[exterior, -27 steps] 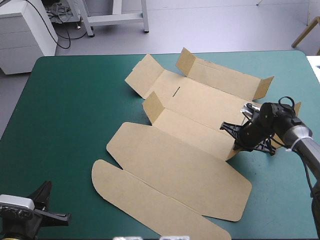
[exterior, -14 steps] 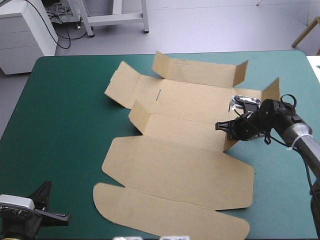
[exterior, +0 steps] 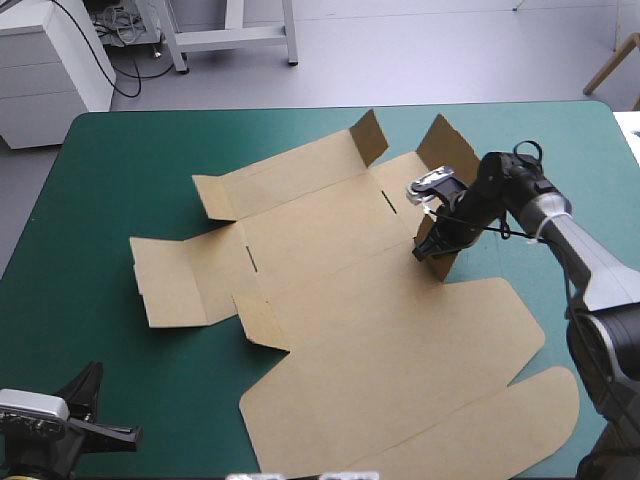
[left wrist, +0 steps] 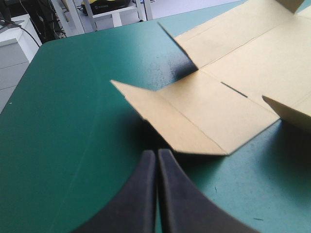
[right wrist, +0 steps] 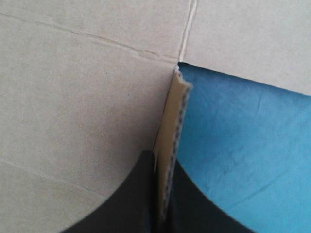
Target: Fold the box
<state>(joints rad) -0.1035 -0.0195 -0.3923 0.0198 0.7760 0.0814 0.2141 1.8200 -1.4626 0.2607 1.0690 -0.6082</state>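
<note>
My left fingers (left wrist: 156, 162) are pressed together in one point, empty, low over the bench (exterior: 110, 190), short of the box's left end flap (left wrist: 194, 116) and not touching it. The box (exterior: 330, 300) lies mid-bench as a mostly flat brown sheet, lid panels nearest me, base panel's long axis running left to right and slanting away on the right. My right fingers (right wrist: 163, 162) are clamped on the edge of the box's right end flap (exterior: 447, 150), which stands upright. The right arm comes in from the box's right, wrist angled down. My guess: the next move turns the whole box further round by this flap. Far wall (exterior: 290, 175) beyond is part raised
</note>
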